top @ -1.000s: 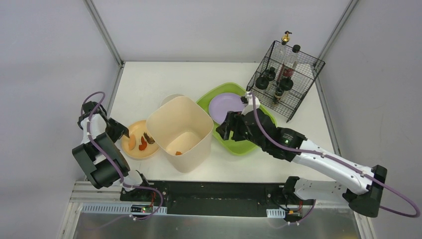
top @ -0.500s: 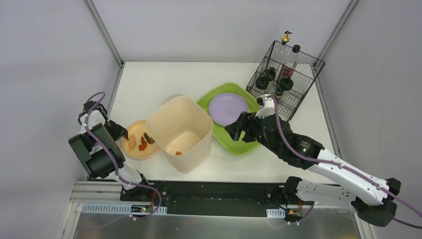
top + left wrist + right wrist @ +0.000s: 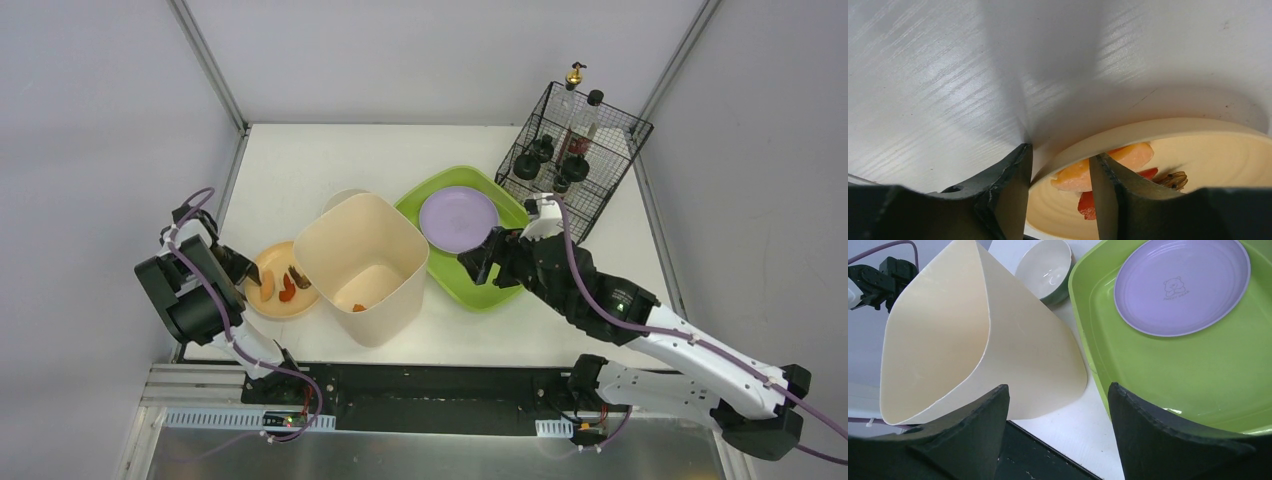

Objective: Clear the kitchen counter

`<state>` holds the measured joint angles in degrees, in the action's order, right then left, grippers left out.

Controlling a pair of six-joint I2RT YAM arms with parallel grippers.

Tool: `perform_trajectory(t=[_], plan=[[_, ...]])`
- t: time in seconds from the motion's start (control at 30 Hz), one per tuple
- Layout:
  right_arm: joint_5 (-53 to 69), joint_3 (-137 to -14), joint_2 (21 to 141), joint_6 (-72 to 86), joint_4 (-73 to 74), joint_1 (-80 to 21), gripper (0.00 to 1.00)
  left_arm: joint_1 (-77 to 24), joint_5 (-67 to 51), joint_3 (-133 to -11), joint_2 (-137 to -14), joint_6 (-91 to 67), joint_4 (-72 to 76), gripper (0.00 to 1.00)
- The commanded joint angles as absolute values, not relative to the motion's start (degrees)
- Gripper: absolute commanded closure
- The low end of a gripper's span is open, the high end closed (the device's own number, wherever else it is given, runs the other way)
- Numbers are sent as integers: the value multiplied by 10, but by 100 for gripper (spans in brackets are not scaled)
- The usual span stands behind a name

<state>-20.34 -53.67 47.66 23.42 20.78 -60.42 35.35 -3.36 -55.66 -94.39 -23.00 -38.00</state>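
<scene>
The white kitchen counter [image 3: 300,170] holds a cream plate [image 3: 280,295] with orange and red food scraps [image 3: 1108,162]. My left gripper [image 3: 245,272] is at the plate's left rim. In the left wrist view the left gripper [image 3: 1060,152] is open, one finger outside the plate [image 3: 1198,150] and one inside, with a gap left. My right gripper [image 3: 478,265] is open and empty over the near left part of the green tray [image 3: 415,205]. The right wrist view shows the right gripper [image 3: 1058,390] above the counter [image 3: 1083,425], between bin and tray.
A tall cream bin [image 3: 365,265] stands between plate and tray, with a scrap at its bottom. A purple plate [image 3: 458,218] lies in the tray. A small bowl [image 3: 1044,270] sits behind the bin. A black wire basket [image 3: 572,160] with bottles stands at the back right.
My left gripper has moved down until it straddles the plate's rim. My right arm has drawn back to the right over the tray, jaws open.
</scene>
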Motion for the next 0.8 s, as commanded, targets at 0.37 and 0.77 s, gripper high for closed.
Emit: perform_trajectory(t=[0.37,0.77], plan=[[-246,-527,458,214,196,-606,23,359,-43,-575,-992,-229,-379,95],[-251,-511,439,215,193,-602,22,359,-70,-572,-919,-234,-377,100]])
